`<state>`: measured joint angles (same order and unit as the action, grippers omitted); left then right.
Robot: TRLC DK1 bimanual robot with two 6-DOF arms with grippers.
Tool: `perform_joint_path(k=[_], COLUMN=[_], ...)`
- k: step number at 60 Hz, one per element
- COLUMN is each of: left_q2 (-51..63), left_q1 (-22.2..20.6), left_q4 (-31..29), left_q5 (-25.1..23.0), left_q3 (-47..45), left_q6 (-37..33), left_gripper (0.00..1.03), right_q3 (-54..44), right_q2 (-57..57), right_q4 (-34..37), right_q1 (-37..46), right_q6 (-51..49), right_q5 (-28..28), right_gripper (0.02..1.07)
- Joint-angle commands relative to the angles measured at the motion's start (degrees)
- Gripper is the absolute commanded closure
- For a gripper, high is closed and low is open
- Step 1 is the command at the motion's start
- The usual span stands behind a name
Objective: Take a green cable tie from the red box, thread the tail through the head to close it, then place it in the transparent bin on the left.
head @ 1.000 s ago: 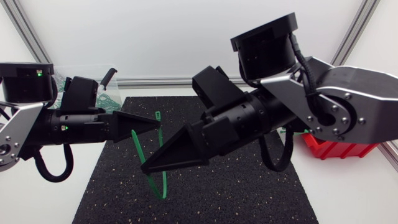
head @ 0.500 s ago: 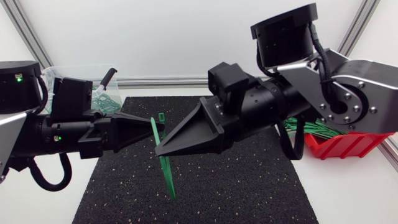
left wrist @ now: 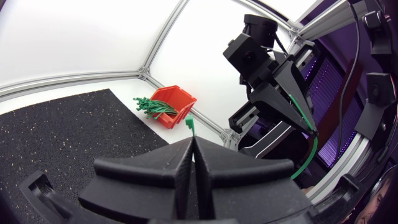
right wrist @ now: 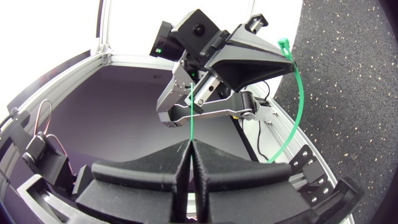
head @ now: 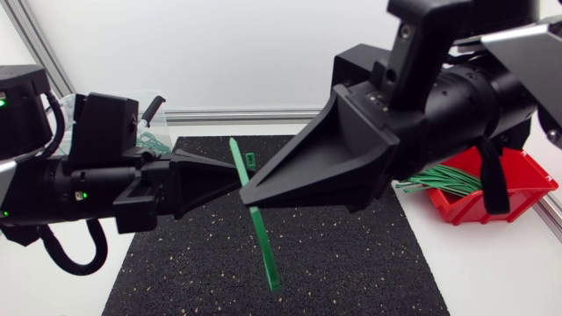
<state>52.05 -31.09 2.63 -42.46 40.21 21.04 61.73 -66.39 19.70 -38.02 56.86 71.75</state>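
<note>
Left gripper (head: pixel 230 181) clamped tight on the green cable tie (head: pixel 262 246); right gripper (head: pixel 249 194) pinches it too, the two tips nearly meeting above the black mat (head: pixel 351 263). The tie is held in the air, its long axis steep: one end pokes out past the fingertips, the tie's bend hangs beneath, slanting toward the right arm's side. Wrist views show it bowed between the grips. Red box (head: pixel 518 186) with spare ties (head: pixel 439 182) sits off the mat beside the right arm. Transparent bin (head: pixel 149 133) is mostly hidden behind the left arm. The hanging bend is well inside the mat's edges.
</note>
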Motion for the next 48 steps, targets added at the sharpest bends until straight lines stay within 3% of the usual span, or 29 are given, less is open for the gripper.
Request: perform_joint_path(k=[1, 29, 48], left_q2=[-1.4, -5.5, -6.3], left_q1=[-0.6, -8.2, -8.6], left_q4=[0.5, -0.4, -0.7], left_q5=[0.5, 8.3, 9.7], left_q3=[3.3, 5.0, 4.4], left_q6=[1.8, 0.6, -1.3], left_gripper=[1.0, 1.0, 1.0], right_q3=[1.9, 3.0, 2.4], right_q2=[0.6, 2.7, 1.9], right_q4=[2.4, 8.1, 8.5], right_q1=[0.5, 1.3, 2.2], right_q6=[1.5, 1.2, 1.3], right_q5=[0.3, 0.0, -0.2], right_gripper=[1.01, 1.01, 1.01])
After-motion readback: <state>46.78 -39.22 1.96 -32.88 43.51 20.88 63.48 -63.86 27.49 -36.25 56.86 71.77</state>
